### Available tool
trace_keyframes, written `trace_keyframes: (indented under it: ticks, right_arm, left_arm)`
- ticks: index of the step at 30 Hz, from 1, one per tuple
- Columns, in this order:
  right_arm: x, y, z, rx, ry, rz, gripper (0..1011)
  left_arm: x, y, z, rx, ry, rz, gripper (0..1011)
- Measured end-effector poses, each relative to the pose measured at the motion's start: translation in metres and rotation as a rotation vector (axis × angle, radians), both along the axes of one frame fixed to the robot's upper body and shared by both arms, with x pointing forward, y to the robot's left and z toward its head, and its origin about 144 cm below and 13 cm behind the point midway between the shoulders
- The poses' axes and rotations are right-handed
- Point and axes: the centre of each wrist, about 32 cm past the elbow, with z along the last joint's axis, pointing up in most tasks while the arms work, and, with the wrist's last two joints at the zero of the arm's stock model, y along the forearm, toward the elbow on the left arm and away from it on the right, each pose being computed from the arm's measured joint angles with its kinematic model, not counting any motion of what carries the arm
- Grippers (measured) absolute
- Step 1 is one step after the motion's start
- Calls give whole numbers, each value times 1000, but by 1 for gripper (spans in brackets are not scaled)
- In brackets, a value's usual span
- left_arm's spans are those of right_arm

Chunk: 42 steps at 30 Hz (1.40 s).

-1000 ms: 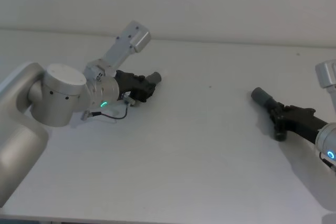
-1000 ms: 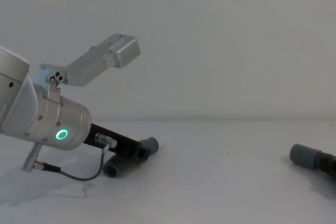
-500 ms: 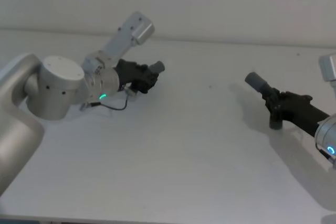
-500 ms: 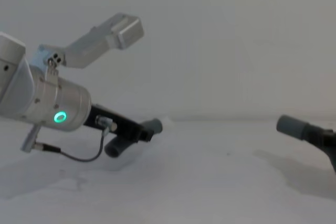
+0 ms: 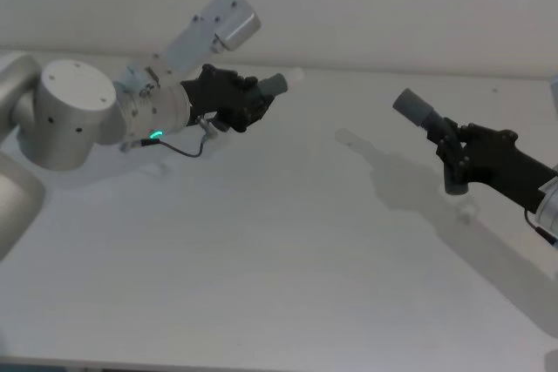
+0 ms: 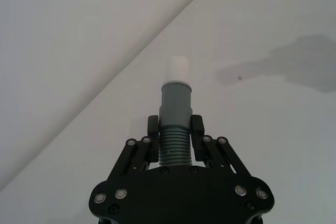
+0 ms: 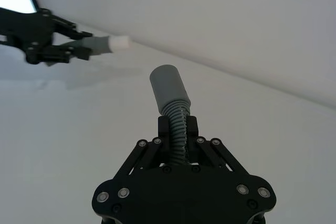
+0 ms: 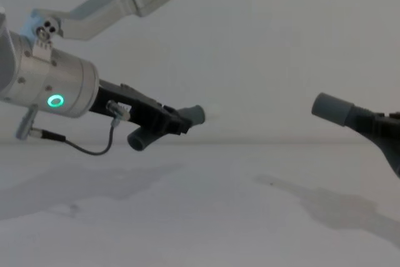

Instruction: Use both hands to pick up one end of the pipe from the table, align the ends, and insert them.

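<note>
My left gripper is shut on the ribbed pipe just behind a grey cuff with a white tip. It holds this end above the table, pointing right. My right gripper is shut on the ribbed hose behind the other end, a hollow grey cuff, also in the air and aimed up and left. A wide gap separates the two ends, which face roughly toward each other. The chest view shows the left cuff and the right cuff at about the same height.
The white table's far edge meets a plain pale wall. Shadows of both arms fall on the tabletop. A thin black cable loops under the left wrist.
Both grippers have risen off the table with their pipe ends. The left end swung up and right, the right end up and left, narrowing the gap. The white tip now shows.
</note>
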Motion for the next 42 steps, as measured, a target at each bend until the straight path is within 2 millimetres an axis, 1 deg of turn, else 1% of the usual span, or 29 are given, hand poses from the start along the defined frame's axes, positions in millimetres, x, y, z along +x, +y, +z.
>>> trace_keyframes:
  ticks: [12, 14, 17, 25, 36, 42]
  right_arm:
    - [7, -17, 8, 25, -54, 187, 177]
    - [8, -18, 9, 27, -55, 198, 177]
    - [11, -24, 12, 35, -64, 271, 177]
    - [16, -33, 16, 50, -68, 395, 177]
    - [24, -43, 23, 62, -53, 582, 177]
    - [27, -45, 26, 58, -41, 668, 177]
  left_arm:
    - [10, 14, 19, 42, -33, -183, 345]
    - [11, 15, 20, 45, -32, -194, 345]
    - [15, 20, 25, 53, -25, -271, 345]
    - [22, 32, 35, 65, -3, -393, 345]
    - [27, 44, 44, 61, 24, -514, 345]
    - [27, 48, 47, 56, 38, -567, 345]
